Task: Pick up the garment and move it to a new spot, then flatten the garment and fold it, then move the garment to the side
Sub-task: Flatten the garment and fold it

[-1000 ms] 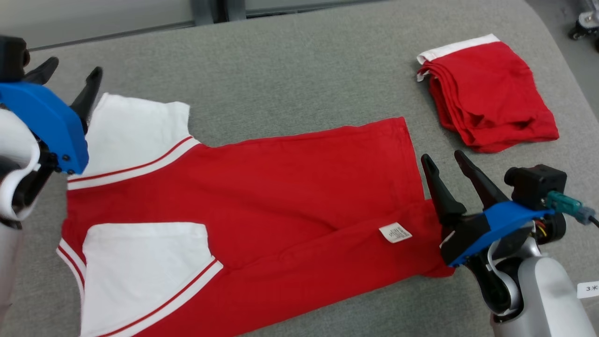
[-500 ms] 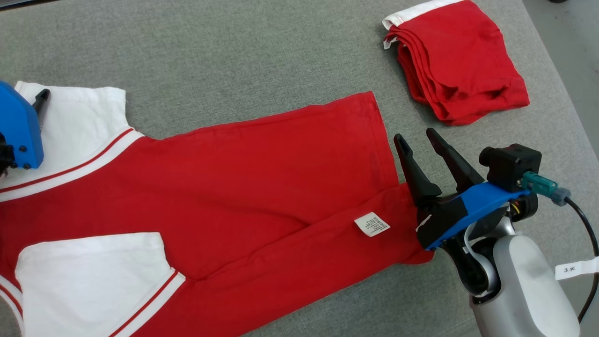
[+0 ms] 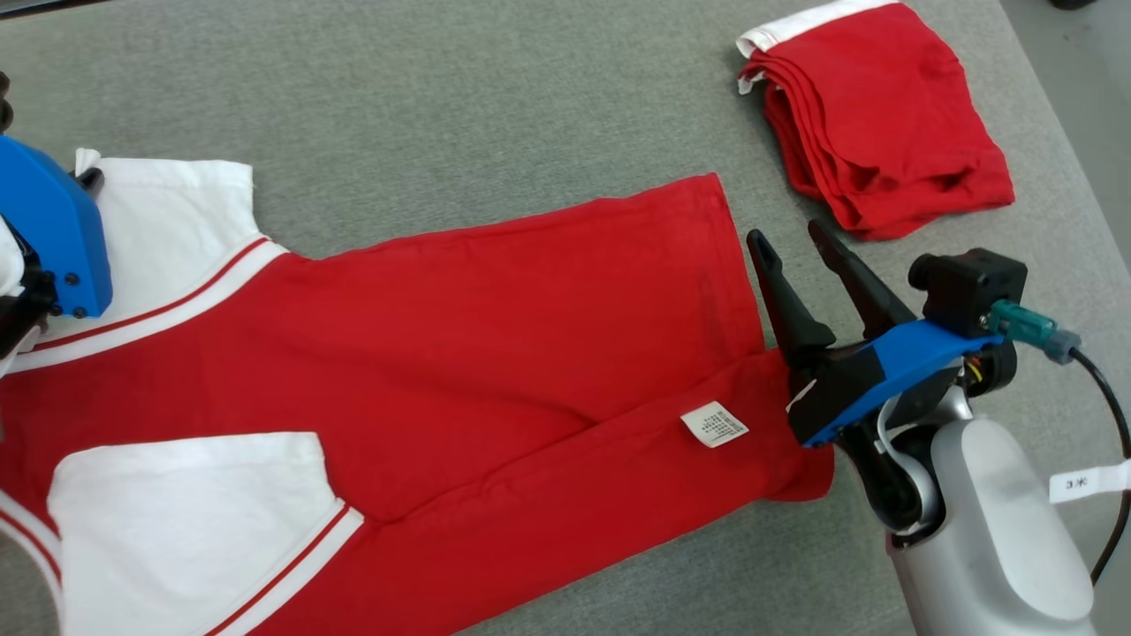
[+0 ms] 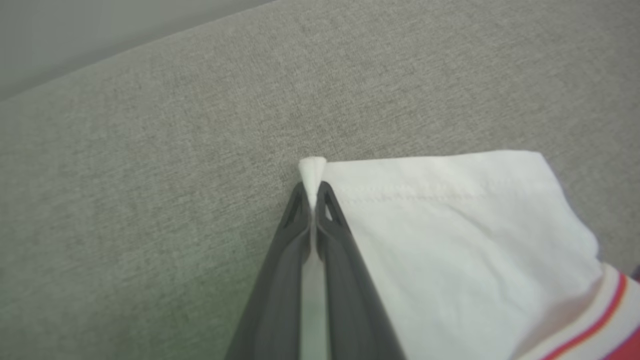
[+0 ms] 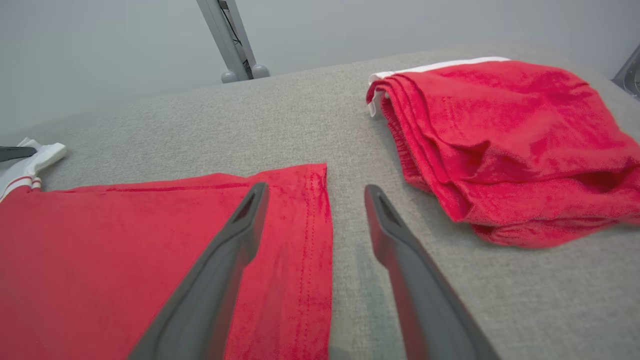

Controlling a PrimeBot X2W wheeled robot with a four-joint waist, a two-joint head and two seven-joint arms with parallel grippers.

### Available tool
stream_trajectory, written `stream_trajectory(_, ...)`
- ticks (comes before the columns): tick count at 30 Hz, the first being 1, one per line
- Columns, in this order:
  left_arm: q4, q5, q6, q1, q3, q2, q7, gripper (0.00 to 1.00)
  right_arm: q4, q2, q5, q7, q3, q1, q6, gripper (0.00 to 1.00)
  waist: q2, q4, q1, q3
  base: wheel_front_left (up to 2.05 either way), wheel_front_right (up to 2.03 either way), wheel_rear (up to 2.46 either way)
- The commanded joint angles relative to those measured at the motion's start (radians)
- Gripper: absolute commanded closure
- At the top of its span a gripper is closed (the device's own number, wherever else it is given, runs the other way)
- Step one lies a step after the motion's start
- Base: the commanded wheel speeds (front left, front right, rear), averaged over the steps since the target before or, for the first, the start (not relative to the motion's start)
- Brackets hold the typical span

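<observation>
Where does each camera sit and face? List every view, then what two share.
Head view: on the head, looking down at garment and table; left gripper at left edge, right gripper lower right.
Left wrist view: on that wrist, along shut fingers pinching the white sleeve corner.
Right wrist view: on that wrist, along open fingers over the red hem.
Shared: head and right wrist views show the folded garment.

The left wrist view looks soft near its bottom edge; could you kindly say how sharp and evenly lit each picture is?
Left wrist view: left claw blurs toward the bottom, sharp at the pinched white sleeve. Right wrist view: right claw soft close up. Head view: even light, label print unreadable.
</observation>
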Motion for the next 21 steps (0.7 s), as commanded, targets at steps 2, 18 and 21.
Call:
stream_trajectory(2,-0.002,-0.004,-0.005,0.000,-0.007,-0.006,-0.021,1.00,0.013,-0.001,-0.012,0.006,-0.014,-0.030,0.000,0.00,0.0000,0.013,0.0000,-0.009,0.00,0.00,0.00)
stream_trajectory(18,-0.166,-0.057,-0.006,0.015,-0.146,-0.061,-0.244,1.00,0.244,-0.062,-0.119,0.168,-0.139,-0.164,0.000,0.00,0.0000,0.170,0.0000,-0.125,0.00,0.00,0.00)
stream_trajectory(21,-0.184,-0.067,-0.006,0.015,-0.153,-0.065,-0.270,1.00,0.313,-0.060,-0.119,0.195,-0.162,-0.207,0.000,0.00,0.0000,0.194,0.0000,-0.117,0.00,0.00,0.00)
